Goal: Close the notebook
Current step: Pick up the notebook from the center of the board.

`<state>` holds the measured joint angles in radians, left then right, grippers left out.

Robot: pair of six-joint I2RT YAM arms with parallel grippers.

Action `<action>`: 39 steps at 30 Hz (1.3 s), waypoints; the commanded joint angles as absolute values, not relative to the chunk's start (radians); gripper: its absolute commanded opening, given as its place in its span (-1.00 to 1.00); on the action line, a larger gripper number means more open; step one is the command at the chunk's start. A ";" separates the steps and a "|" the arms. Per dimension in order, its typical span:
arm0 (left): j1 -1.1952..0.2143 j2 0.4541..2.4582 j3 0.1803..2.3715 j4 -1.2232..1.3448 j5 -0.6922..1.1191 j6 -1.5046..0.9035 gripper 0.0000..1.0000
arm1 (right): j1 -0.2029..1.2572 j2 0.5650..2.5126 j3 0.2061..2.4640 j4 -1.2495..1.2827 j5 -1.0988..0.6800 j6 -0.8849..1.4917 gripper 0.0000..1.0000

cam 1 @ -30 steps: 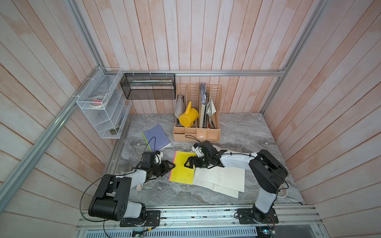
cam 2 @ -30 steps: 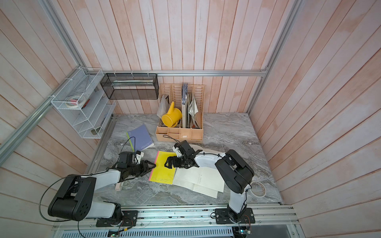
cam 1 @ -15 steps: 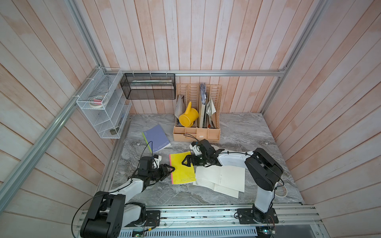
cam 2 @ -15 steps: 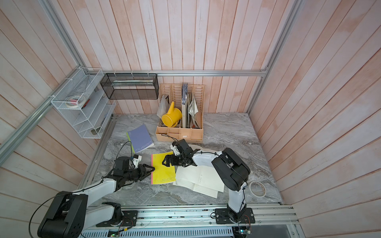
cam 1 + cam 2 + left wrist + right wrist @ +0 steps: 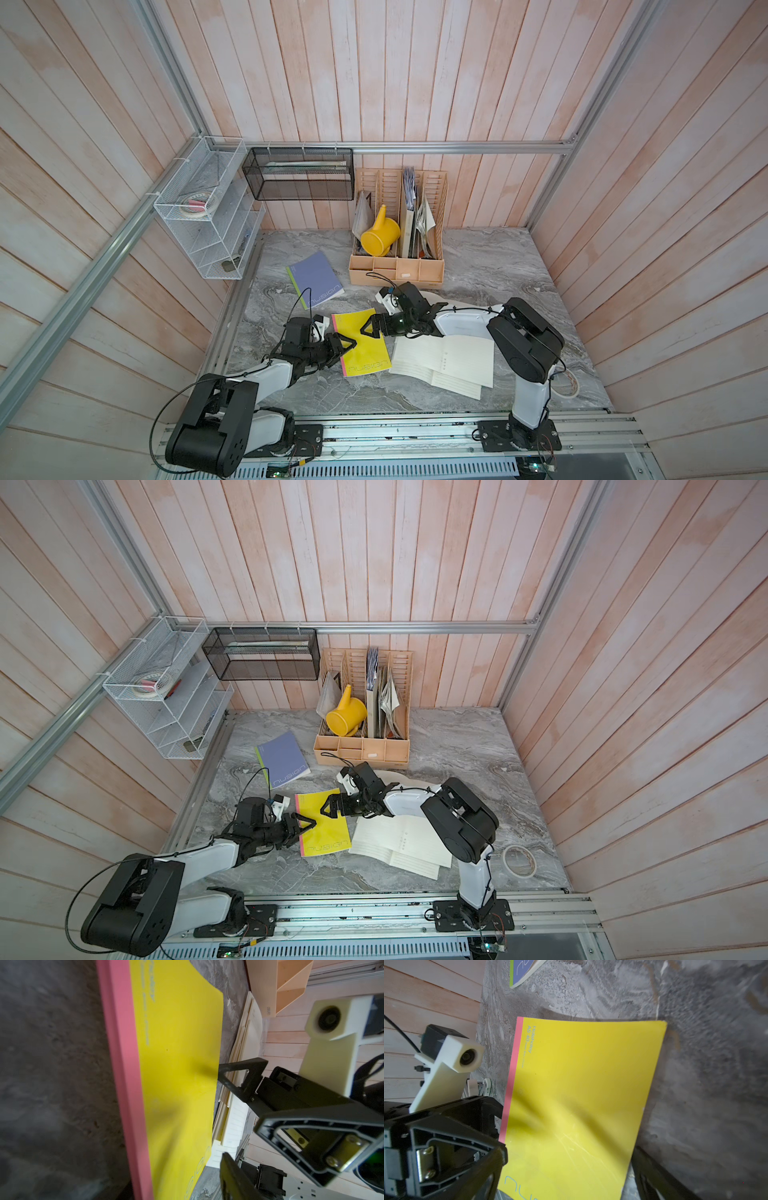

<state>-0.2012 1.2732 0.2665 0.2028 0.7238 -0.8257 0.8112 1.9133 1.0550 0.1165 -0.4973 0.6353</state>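
Notebook, yellow card cover with pink spine strip (image 5: 368,349). Both top views: lying printed face up on grey marbled worktop (image 5: 478,266), toward the front, between the two arms. Cream lined pages (image 5: 449,361) fanned out just beside its free edge; same book or a separate one, cannot tell. Left tool (image 5: 347,343) low at the spine side, jaws part-way apart, gripping nothing. Right tool (image 5: 369,328) reaching in from the opposite side, tips at the free edge of the cover.

Left wrist view: notebook (image 5: 176,1064) seen along its length, pink strip nearest, cover bowed rather than dead flat. One black finger of the right tool touching the free edge. Own jaws parted, only paper and worktop between them.

Right wrist view: notebook (image 5: 581,1095) filling most of the frame, short edge by the small print lifted a little, shadow beneath. Own jaws spread wide, straddling the cover, clamping nothing.

Judgement: cover down, printed side up, closing nearly done, flattening the likely step in hand. Next move: probably a light downward press along the free edge, spine pinned meanwhile, then both tools lifted straight clear to avoid dragging the book.
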 commanded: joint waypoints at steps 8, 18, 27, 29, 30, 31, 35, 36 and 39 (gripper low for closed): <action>-0.209 1.217 0.409 -0.105 0.554 -0.685 -0.07 | 0.828 1.959 1.040 0.015 -0.509 0.649 0.96; -0.208 1.295 0.439 -0.152 0.538 -0.644 -0.13 | 0.827 1.956 1.042 0.007 -0.505 0.643 0.96; -0.209 1.295 0.430 -0.166 0.503 -0.622 -0.76 | 0.827 1.963 1.057 0.007 -0.510 0.643 0.96; -0.209 1.312 0.419 -0.139 0.508 -0.632 -0.88 | 0.827 1.961 1.059 0.004 -0.506 0.640 0.97; -0.209 1.317 0.409 -0.123 0.519 -0.636 -0.97 | 0.828 1.959 1.059 0.003 -0.506 0.639 0.96; -0.209 1.318 0.404 -0.115 0.519 -0.642 -1.00 | 0.827 1.958 1.060 0.001 -0.506 0.638 0.97; -0.209 1.286 0.411 -0.151 0.495 -0.634 -1.00 | 0.828 1.938 1.059 -0.006 -0.493 0.632 0.97; -0.210 1.273 0.419 -0.178 0.469 -0.631 -1.00 | 0.828 1.925 1.062 -0.011 -0.485 0.632 0.97; -0.220 1.240 0.461 -0.311 0.325 -0.624 -1.00 | 0.828 1.890 1.083 -0.041 -0.468 0.625 0.96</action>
